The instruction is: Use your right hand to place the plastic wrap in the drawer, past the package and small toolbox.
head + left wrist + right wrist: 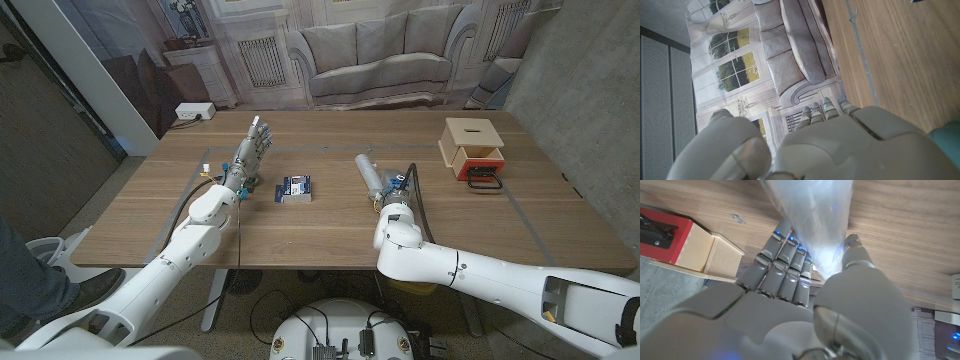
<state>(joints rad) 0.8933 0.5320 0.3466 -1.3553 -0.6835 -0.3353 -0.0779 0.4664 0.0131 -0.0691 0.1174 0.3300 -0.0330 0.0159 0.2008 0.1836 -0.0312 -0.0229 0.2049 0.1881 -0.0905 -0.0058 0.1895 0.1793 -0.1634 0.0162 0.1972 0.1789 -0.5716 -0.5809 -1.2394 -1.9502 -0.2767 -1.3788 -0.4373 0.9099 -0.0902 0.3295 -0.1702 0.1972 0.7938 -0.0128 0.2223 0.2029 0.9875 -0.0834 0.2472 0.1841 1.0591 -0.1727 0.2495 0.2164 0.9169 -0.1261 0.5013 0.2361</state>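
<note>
The plastic wrap (pixel 369 172), a clear roll, lies on the table right of centre, pointing away from me. My right hand (pixel 396 192) is at its near end. In the right wrist view the plastic wrap (pixel 812 215) runs between the fingers (pixel 782 260) and the thumb of my right hand (pixel 805 310), both pressed against it. The blue and white package (pixel 296 188) lies to its left. At the far right stands the wooden drawer box (pixel 470 135), its drawer (pixel 700 255) pulled out, with a black handle on the drawer's red front. My left hand (pixel 250 148) waits with fingers straight, holding nothing.
A white power strip (pixel 193 111) sits at the table's far left corner. Bare wood lies between the roll and the drawer box. In the left wrist view my left hand (pixel 840 145) points along the table (pixel 900 60) toward the sofa backdrop.
</note>
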